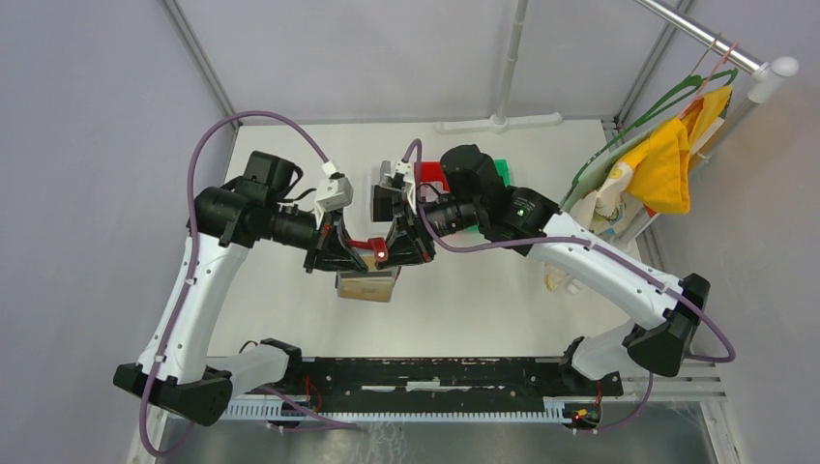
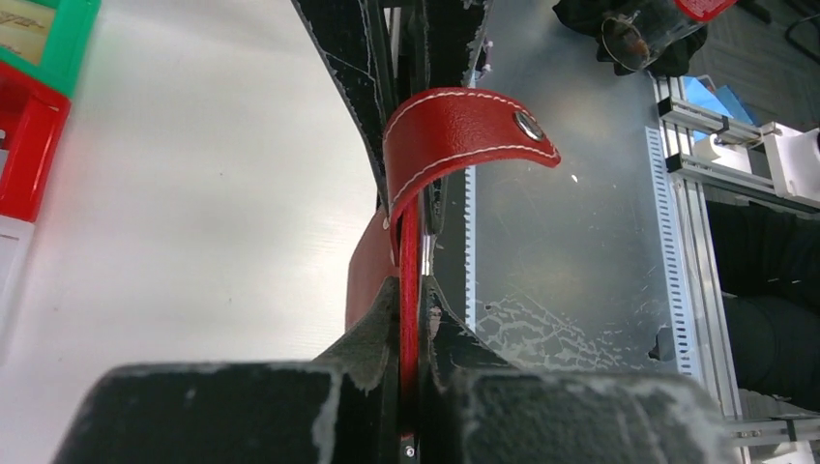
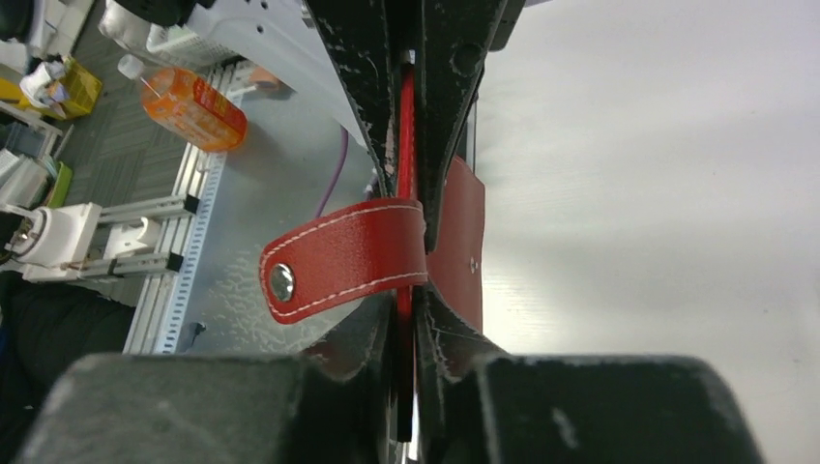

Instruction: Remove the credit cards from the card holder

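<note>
The dark red card holder [image 1: 366, 246] hangs above the middle of the table, pinched between my two grippers. My left gripper [image 1: 353, 253] is shut on one thin red edge [image 2: 410, 280], and the snap strap [image 2: 464, 130] curls off to the right. From the opposite side my right gripper [image 1: 390, 253] is closed on the red edge [image 3: 405, 193]; the strap [image 3: 348, 256] sticks out to the left. A tan flap or face [image 1: 367, 286] hangs below the grippers. I cannot make out separate credit cards.
A red bin [image 1: 432, 176] and a green bin [image 1: 501, 172] stand behind the right arm. A yellow cloth [image 1: 667, 159] hangs on a rack at the right. An orange bottle [image 3: 193, 106] lies beyond the table's edge. A white pole base [image 1: 498, 123] is at the back.
</note>
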`<control>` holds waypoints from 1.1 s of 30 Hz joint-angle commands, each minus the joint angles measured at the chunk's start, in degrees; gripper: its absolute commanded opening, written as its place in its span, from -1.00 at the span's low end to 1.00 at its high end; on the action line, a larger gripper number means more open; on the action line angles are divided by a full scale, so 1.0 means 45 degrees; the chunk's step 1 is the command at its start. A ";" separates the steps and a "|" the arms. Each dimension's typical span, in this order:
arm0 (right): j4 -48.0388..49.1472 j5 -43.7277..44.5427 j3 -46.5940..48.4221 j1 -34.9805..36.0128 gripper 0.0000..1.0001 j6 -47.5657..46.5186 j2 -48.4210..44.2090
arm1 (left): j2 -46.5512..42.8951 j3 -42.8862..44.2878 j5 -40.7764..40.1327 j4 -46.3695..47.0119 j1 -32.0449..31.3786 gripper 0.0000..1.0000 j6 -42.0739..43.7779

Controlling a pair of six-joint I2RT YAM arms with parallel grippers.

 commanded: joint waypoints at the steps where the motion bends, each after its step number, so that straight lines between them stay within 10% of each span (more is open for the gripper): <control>1: 0.3389 -0.0344 -0.0463 -0.0028 -0.52 0.0757 -0.1309 | -0.0067 0.0609 0.0450 -0.0067 0.0006 -0.96 0.0606; 9: 1.0017 0.2353 -0.5766 -0.0447 0.58 0.2821 -0.4250 | -0.2406 -0.1332 -0.0763 1.0337 0.0003 -0.96 -0.9171; 21: 1.1997 0.2068 -0.5703 -0.0487 0.53 0.3242 -0.4063 | -0.2717 -0.1429 0.1201 1.1491 0.0003 -0.94 -1.1691; 27: 1.3218 0.0581 -0.5453 -0.0453 0.11 0.4242 -0.3768 | -0.2860 -0.1555 0.1216 1.1284 0.0010 -0.95 -1.1456; 33: 0.9960 0.0279 -0.3566 -0.0467 -1.00 0.3899 -0.2756 | -0.2838 -0.1573 0.1452 1.1248 0.0013 -0.88 -1.1656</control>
